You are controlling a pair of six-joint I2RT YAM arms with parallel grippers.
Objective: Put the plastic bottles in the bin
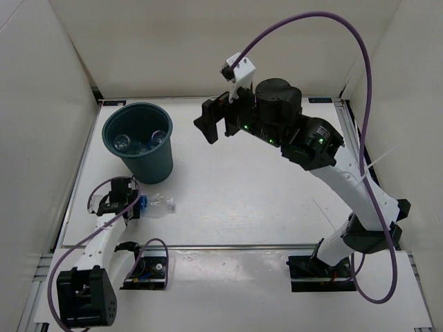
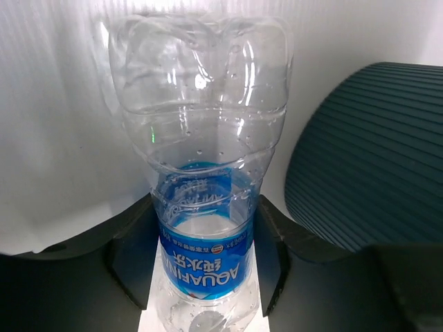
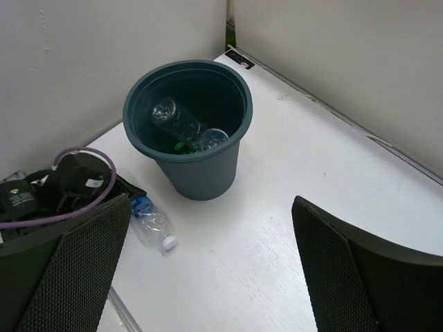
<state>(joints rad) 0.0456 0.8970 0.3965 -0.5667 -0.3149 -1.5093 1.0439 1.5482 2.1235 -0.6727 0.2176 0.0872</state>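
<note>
Top external view gives us the bin (image 1: 160, 160) standing upright on the table (image 1: 263, 200), toward the far left corner. Just in front of the bin, apart from its base, a labelled bottle (image 1: 156, 205) lies on its side, its white cap (image 1: 172, 205) pointing right. The left gripper (image 1: 137, 205) reaches it from the left, around the middle, at the blue label.

From the left wrist we see that bottle (image 2: 204, 173) running straight away from the camera, with the two dark fingers (image 2: 131, 259) pressed against either side of the blue label. So the left gripper is clamped on the labelled bottle. Whether the bottle rests on the table or sits just above it, we cannot tell. The ribbed wall of the bin (image 2: 367, 159) fills the right side of this view, near the bottle but not touching it.

The right gripper (image 1: 210, 126) hangs high over the middle of the table, well apart from everything. From its wrist we see the jaws spread wide with nothing between them (image 3: 211, 207).

Looking down into the bin (image 3: 201, 176) from there, we make out a clear bottle (image 3: 168, 113), a second clear bottle (image 3: 213, 138) and a green bottle (image 3: 181, 146) lying together at the bottom.
</note>
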